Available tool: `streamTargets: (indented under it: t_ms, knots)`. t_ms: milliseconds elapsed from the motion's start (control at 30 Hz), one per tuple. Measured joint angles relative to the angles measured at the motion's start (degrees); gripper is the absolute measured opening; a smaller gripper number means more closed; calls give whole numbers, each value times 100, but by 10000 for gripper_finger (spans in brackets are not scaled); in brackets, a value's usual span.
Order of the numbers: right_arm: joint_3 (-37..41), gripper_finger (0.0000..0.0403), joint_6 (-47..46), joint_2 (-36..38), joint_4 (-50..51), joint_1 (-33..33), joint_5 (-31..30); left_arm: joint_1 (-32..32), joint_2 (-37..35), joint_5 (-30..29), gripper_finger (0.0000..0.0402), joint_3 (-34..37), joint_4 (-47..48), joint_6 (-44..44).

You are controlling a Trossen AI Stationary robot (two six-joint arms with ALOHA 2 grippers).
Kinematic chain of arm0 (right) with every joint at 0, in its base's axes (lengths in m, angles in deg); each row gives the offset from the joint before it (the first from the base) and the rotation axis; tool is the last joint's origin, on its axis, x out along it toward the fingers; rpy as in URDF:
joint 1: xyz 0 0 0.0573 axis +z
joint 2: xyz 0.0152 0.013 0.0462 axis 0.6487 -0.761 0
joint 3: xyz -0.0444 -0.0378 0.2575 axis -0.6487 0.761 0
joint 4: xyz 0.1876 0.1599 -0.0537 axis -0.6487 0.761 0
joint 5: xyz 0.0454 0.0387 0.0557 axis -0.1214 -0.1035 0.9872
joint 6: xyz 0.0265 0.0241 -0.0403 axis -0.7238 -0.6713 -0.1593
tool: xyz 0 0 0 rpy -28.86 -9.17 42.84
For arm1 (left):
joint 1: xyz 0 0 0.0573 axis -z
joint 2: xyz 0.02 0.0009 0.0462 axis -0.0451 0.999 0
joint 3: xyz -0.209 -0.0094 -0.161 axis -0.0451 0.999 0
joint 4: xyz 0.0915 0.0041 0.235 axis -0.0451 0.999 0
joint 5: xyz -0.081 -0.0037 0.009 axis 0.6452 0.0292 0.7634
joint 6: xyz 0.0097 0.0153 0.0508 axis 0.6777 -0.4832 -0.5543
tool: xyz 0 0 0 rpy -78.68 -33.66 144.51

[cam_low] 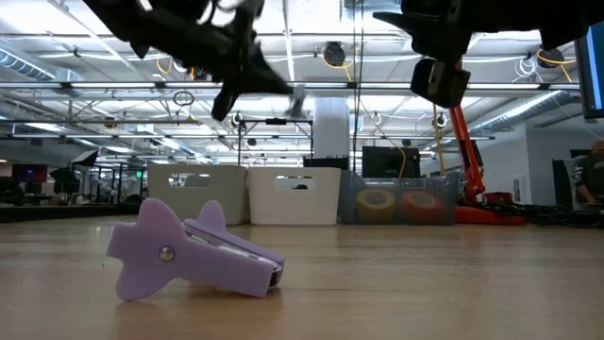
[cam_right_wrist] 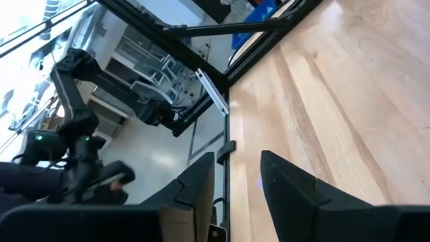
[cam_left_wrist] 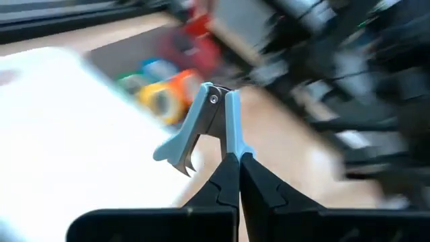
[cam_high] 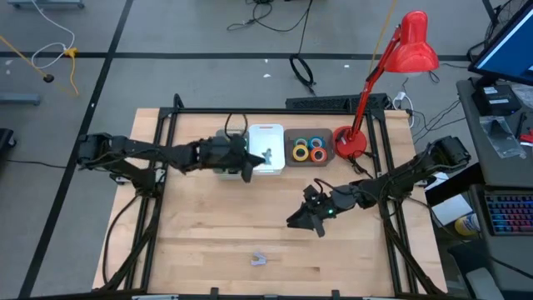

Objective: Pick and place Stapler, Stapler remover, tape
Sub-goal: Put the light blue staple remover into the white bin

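Note:
A light blue stapler remover hangs in the air over a white bin at the table's far side, with my left gripper shut on it. A second, purple stapler remover lies on its side on the wooden table near the front edge. Tape rolls lie in a clear bin to the right of the white bin. My right gripper hovers open over the table's middle right with nothing between its fingers. The stapler is out of view. My left gripper pinches the end of one of the blue remover's two handles between its two fingertips. The fingers come from the table's left, slanting a little downward. The remover sticks out beyond the fingertips, pivot end farthest, lifted clear above the white bin.
A second, grey bin stands left of the first, mostly under my left arm. A red desk lamp stands at the far right, beside the tape bin. A black frame borders the table. Bare wood lies between my right gripper and the purple remover.

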Motion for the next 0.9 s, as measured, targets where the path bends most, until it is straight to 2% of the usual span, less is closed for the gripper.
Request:
streamTargets:
  t_ms: [133, 200, 400, 467, 700, 900]
  knots:
    - [0, 106, 205, 0, 0, -14, -83, -522, 12, -5, 0, -56, 666, -776]
    - [0, 102, 418, 0, -7, -15, -308, -683, 12, -15, 0, -221, 1085, -1389]
    - [0, 95, 984, 0, -177, -52, -780, -1006, 208, -246, 0, -1038, 2225, -2653]
    - [0, 96, 1215, 23, -208, -108, -908, -1065, 428, -248, 0, -1402, 2356, -3007]
    - [2, 94, 2372, 426, -135, -471, -938, -1286, 1657, -213, 0, -2843, 3723, -3728]
    - [207, 95, 3071, 1145, 650, -630, -923, -1453, 2635, -164, 0, -3807, 4634, -4078]
